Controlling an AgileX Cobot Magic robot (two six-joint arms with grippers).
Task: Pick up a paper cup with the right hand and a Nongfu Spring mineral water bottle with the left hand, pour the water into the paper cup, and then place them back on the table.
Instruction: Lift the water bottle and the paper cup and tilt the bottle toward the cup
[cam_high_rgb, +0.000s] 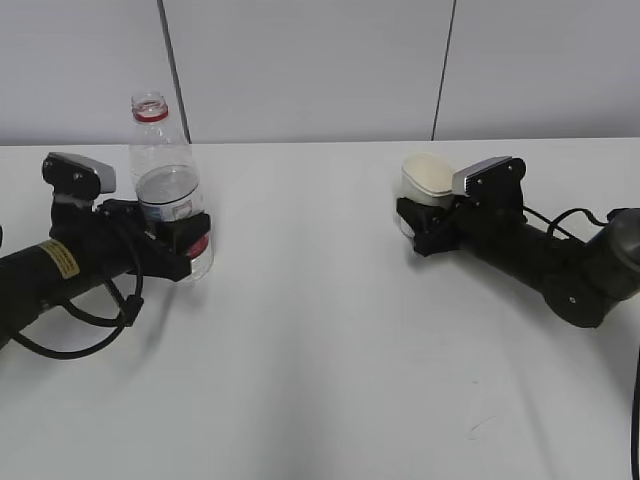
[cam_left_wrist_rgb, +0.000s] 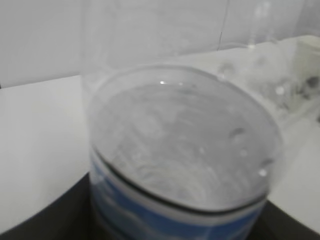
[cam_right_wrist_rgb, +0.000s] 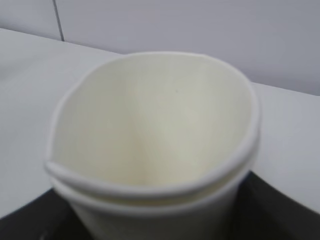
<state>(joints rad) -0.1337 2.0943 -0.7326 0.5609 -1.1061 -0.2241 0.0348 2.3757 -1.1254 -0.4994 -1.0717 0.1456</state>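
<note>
L gripper (cam_high_rgb: 185, 240) clamped round upright bottle (cam_high_rgb: 163, 175); R gripper (cam_high_rgb: 425, 228) clamped round paper cup (cam_high_rgb: 428, 178).

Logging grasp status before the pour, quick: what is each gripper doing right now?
Left gripper: closed on the Nongfu Spring mineral water bottle.
Right gripper: closed on the paper cup.

The exterior camera looks down at a slant across the white table (cam_high_rgb: 320, 330) toward the grey wall, both arms in frame. The left wrist camera sits hard against the Nongfu Spring mineral water bottle (cam_left_wrist_rgb: 180, 150), facing the same wall. The right wrist camera peers at close range into the paper cup (cam_right_wrist_rgb: 150, 130), table and wall behind it.
</note>
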